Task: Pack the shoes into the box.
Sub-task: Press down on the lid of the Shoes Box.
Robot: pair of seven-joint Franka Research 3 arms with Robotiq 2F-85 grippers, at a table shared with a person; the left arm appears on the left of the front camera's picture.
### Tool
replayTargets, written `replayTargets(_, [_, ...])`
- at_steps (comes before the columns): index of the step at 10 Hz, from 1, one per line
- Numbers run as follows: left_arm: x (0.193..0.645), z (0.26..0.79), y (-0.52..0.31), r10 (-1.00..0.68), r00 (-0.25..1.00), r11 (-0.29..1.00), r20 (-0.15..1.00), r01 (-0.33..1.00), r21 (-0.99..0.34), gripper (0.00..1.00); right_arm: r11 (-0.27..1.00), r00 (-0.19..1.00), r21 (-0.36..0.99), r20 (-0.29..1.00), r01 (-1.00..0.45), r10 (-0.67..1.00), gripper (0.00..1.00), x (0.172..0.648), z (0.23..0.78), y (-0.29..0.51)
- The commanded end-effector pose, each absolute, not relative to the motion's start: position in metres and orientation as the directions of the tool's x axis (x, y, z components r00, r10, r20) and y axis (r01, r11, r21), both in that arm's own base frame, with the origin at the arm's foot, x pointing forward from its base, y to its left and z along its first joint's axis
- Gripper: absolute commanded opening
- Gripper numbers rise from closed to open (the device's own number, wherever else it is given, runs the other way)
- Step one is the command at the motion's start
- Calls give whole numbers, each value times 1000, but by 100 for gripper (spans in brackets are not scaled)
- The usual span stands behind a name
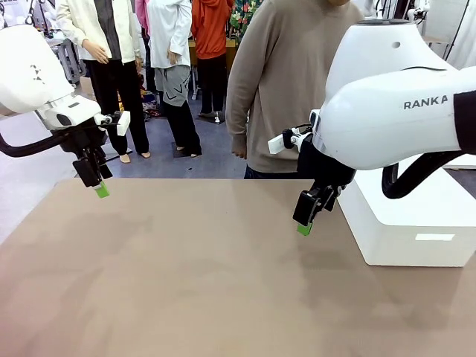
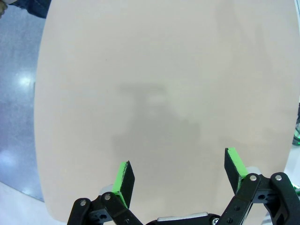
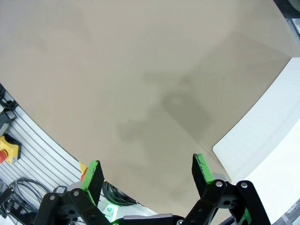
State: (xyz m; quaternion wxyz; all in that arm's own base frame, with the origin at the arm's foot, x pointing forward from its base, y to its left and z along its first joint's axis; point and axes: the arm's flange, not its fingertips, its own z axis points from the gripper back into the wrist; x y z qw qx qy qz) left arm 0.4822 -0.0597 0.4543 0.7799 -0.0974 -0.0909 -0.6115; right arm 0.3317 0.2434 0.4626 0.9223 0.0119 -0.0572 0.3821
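While both my left gripper (image 2: 178,176) and right gripper (image 3: 147,173) hang open and empty above the bare tan table (image 1: 186,282), a careless sweep risks my right arm striking the big white rectangular box (image 1: 416,223) at the right edge.

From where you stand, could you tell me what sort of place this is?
Probably a robotics lab or demonstration hall: two white Franka arms, left gripper and right gripper both open, hang over a tan table beside a white box, with a person standing opposite.

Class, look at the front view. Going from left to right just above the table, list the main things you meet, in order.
Left gripper → person in a beige sweater standing at the far side → right gripper → white box at the table's right edge.
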Motion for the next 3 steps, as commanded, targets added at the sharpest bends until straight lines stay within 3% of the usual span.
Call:
replayTargets(1, [481, 456, -56, -939, 228, 225, 257, 973, -40, 100, 709, 702, -21, 115, -705, 702, 100, 332, 466, 243])
replayTargets(3, [481, 456, -56, -939, 228, 225, 257, 973, -40, 100, 709, 702, -21, 115, -705, 702, 100, 332, 466, 243])
